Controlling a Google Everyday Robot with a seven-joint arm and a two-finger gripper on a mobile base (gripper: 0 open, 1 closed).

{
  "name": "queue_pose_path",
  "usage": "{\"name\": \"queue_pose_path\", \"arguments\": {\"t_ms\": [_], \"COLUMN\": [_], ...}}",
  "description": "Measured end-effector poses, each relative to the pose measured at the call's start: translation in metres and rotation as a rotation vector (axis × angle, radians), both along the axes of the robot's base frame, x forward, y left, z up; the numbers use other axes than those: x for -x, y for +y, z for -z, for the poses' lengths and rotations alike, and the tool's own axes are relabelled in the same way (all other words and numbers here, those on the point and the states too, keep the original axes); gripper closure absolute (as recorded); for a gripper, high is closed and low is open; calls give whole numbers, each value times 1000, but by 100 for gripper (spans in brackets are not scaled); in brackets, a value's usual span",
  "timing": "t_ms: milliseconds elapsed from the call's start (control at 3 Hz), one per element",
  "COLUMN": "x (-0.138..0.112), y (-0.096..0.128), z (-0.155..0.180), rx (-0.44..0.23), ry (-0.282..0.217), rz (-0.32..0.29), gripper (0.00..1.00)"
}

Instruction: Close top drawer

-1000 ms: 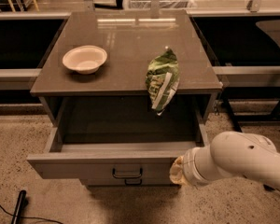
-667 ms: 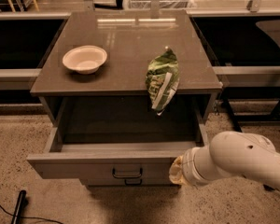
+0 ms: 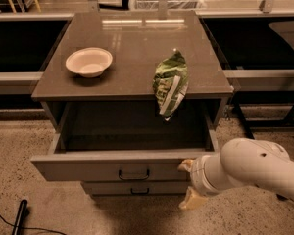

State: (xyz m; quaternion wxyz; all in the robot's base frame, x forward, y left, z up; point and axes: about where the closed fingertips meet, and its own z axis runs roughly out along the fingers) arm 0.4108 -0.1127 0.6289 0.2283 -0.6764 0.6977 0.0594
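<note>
The top drawer (image 3: 88, 169) stands pulled well out of the cabinet. Its flat grey-brown front faces the camera and its deep, dark inside is open to view from above. A small dark loop handle (image 3: 134, 174) sits at the centre of the front.

The claw (image 3: 188, 182) is at the right end of that front and is spread open, holding nothing. Its upper tan fingertip (image 3: 186, 165) lies against the top right corner of the drawer front. The lower one (image 3: 191, 199) hangs below, in front of the cabinet's lower right part. The thick white arm (image 3: 250, 170) runs from it to the right edge of the view.

Just beneath the open drawer shows the front of a lower drawer (image 3: 108, 187), pushed in, with a like loop handle (image 3: 139, 191).

On the brown worktop (image 3: 132, 38) above, a pale shallow bowl (image 3: 88, 61) sits upright towards the left. A crumpled green snack bag (image 3: 170, 82) lies at the front right. Its lower end juts over the worktop's edge and hangs above the open drawer. The bag has a white band with markings, but no word or brand on it can be read.

Around the cabinet is speckled floor (image 3: 19, 146). A slim dark object (image 3: 19, 215) with a thin cable lies on the floor at the lower left.
</note>
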Motion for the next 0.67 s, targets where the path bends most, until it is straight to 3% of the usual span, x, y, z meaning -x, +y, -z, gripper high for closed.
{"name": "queue_pose_path", "arguments": {"t_ms": [667], "x": [0], "y": [0], "z": [0], "rx": [0], "ry": [0], "rz": [0], "gripper": [0]}}
